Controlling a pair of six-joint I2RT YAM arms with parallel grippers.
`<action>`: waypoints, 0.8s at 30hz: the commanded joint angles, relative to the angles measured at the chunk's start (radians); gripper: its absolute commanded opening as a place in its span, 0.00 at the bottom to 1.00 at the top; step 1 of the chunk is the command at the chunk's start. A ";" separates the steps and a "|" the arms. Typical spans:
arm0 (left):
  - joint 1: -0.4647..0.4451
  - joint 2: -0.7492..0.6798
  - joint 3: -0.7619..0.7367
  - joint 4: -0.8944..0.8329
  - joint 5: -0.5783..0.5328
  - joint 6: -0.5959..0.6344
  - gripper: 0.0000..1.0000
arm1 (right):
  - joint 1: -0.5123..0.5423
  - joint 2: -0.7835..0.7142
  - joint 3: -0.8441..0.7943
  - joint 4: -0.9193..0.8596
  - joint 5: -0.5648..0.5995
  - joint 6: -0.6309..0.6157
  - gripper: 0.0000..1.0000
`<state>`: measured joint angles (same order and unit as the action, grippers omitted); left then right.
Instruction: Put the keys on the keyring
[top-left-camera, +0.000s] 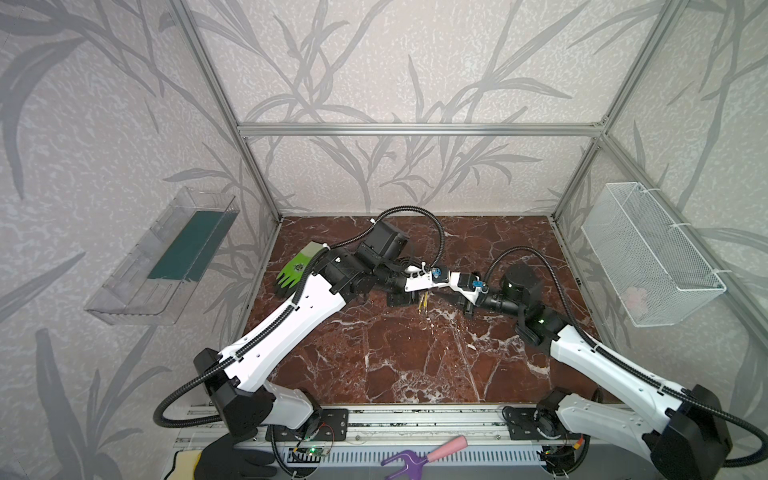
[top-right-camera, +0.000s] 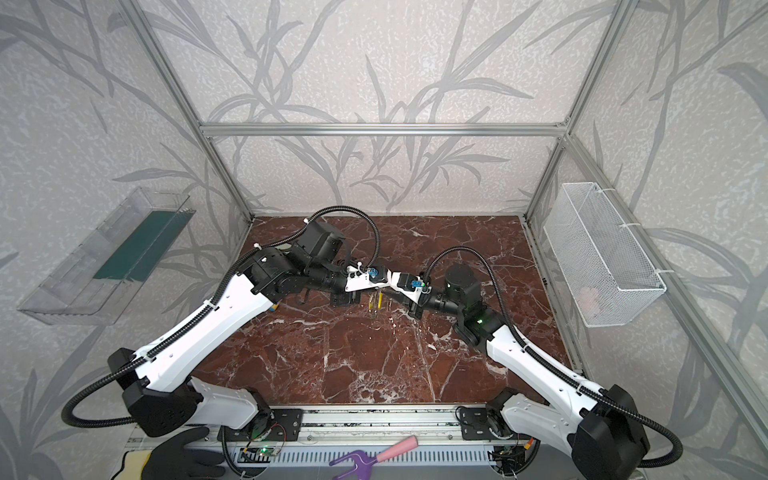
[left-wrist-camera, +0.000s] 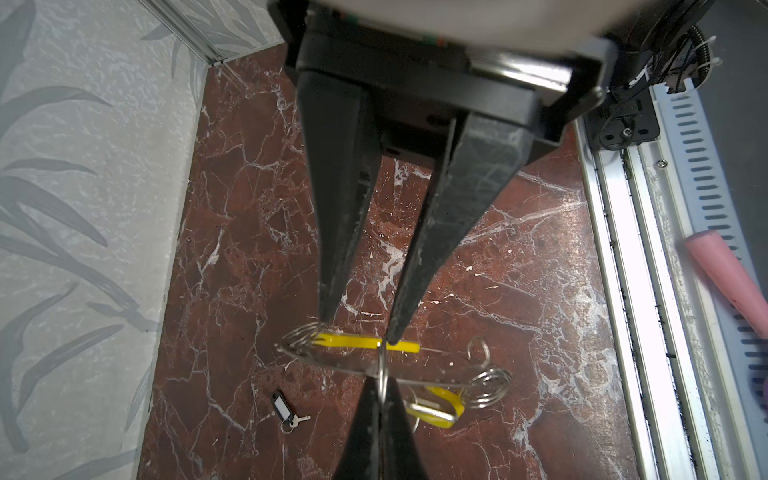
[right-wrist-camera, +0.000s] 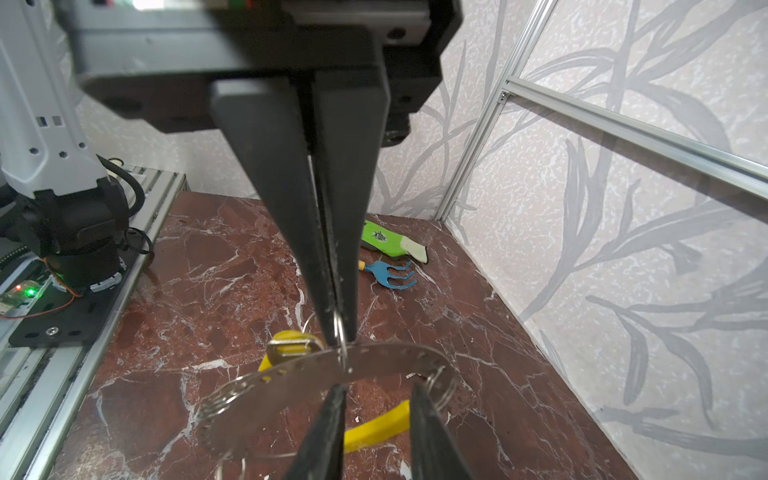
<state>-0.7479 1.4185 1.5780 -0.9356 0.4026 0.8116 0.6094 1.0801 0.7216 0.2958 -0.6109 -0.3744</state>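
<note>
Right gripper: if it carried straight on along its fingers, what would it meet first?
The right gripper, pinching a key's ring, would first meet the keyring's metal band at its tips; the left gripper's fingers sit just behind, though depth is unclear.

My left pincer (left-wrist-camera: 357, 332) and right pincer (right-wrist-camera: 340, 337) are plain black. The keyring (right-wrist-camera: 291, 374) is dull grey metal with one bright yellow stretch. The yellow-tagged key (left-wrist-camera: 436, 409) is silvery. The black-fobbed key (left-wrist-camera: 286, 411) shows a white window in its fob. The tabletop (top-left-camera: 415, 353) is red-brown marble with white veins. The walls (top-left-camera: 374, 62) are pale grey, patterned with darker grey leaves. At far left the glove (top-left-camera: 296, 270) is lime green with a cream cuff.
</note>
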 joint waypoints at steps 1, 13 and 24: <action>-0.008 0.013 0.036 -0.046 0.013 0.015 0.00 | -0.002 0.012 -0.005 0.115 -0.039 0.065 0.25; -0.023 0.020 0.036 -0.032 -0.017 0.011 0.00 | -0.002 0.045 -0.014 0.183 -0.137 0.098 0.23; -0.023 0.003 0.014 0.007 -0.062 0.020 0.00 | -0.009 0.005 -0.025 0.019 -0.050 0.006 0.25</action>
<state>-0.7670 1.4231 1.5887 -0.9413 0.3584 0.8116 0.6010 1.1042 0.6872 0.3599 -0.6559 -0.3374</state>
